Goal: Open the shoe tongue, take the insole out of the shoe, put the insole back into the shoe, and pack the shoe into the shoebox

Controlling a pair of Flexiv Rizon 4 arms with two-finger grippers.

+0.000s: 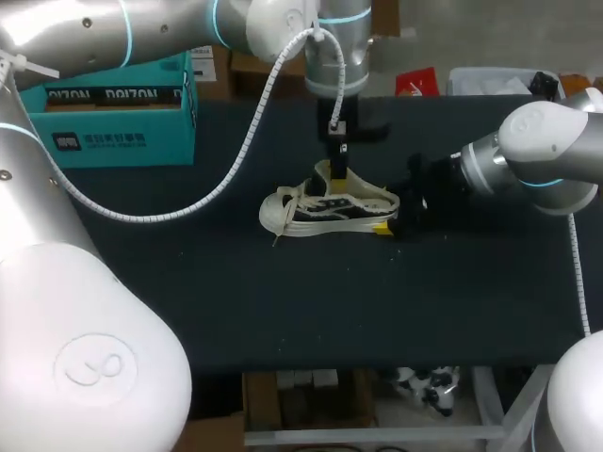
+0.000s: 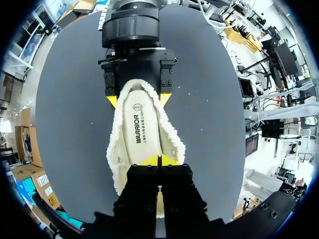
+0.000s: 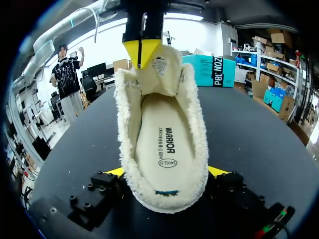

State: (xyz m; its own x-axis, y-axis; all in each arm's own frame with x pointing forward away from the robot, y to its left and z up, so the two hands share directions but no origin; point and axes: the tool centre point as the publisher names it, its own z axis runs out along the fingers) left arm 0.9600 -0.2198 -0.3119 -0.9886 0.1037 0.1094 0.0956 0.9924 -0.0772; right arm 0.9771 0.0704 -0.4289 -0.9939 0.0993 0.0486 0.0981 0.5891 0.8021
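One shoe (image 1: 330, 209) lies near the middle of the dark table (image 1: 283, 311), a cream low-top with a fleecy lining, its white laces (image 1: 279, 215) loose at the toe. From where I stand, one insole (image 3: 167, 142) lies flat inside it, printed side up. That is all the shoe holds.

Two grippers are on it. The left gripper (image 1: 336, 168) comes straight down from above, and its yellow tips are clenched on the tongue (image 3: 160, 67), which is held upright and away from the opening. The right gripper (image 3: 167, 172) comes in low from the heel end, with one finger pressed to each side of the heel, so it grips the shoe.

One teal shoebox (image 1: 122, 127) stands at the far left of the table, well apart from the shoe. The left arm crosses over it, so I cannot tell what is inside. One white coiled cable (image 1: 247, 141) sags from that arm over the table between box and shoe.
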